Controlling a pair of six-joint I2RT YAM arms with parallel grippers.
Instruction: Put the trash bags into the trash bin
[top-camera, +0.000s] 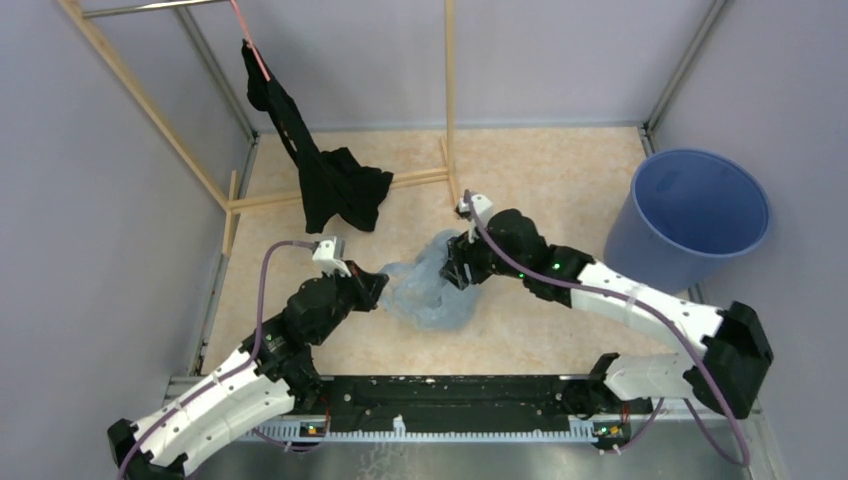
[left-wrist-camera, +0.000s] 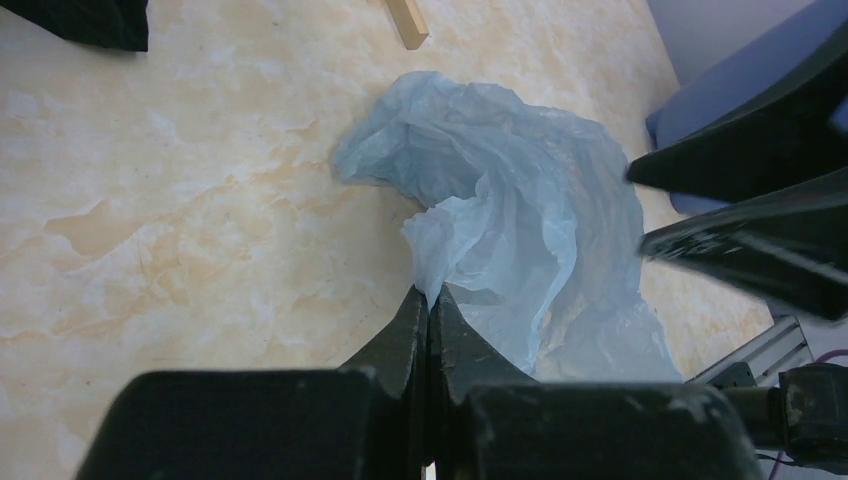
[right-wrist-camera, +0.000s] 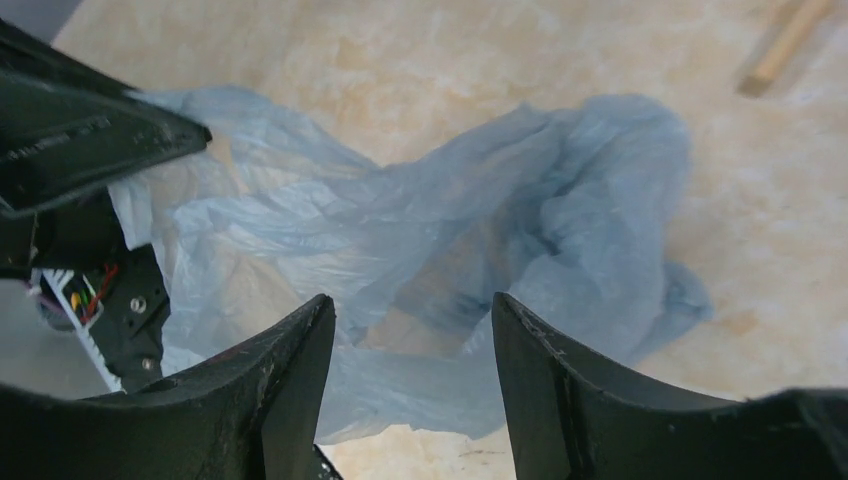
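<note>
The pale-blue translucent trash bag (top-camera: 432, 288) lies crumpled on the beige table between the two arms. My left gripper (top-camera: 380, 287) is shut on the bag's left edge; in the left wrist view a fold of film (left-wrist-camera: 470, 215) is pinched at the fingertips (left-wrist-camera: 431, 293). My right gripper (top-camera: 458, 272) is open just above the bag's right side; the right wrist view shows the film (right-wrist-camera: 450, 230) beneath and between the spread fingers (right-wrist-camera: 412, 305), not gripped. The blue trash bin (top-camera: 690, 217) stands upright at the right, empty, and shows partly in the left wrist view (left-wrist-camera: 740, 90).
A black cloth garment (top-camera: 325, 170) hangs from a wooden frame (top-camera: 448, 100) at the back left and drapes onto the table. The frame's wooden foot (top-camera: 340, 190) lies behind the bag. Grey walls enclose the table. The arms' base rail (top-camera: 450, 405) runs along the near edge.
</note>
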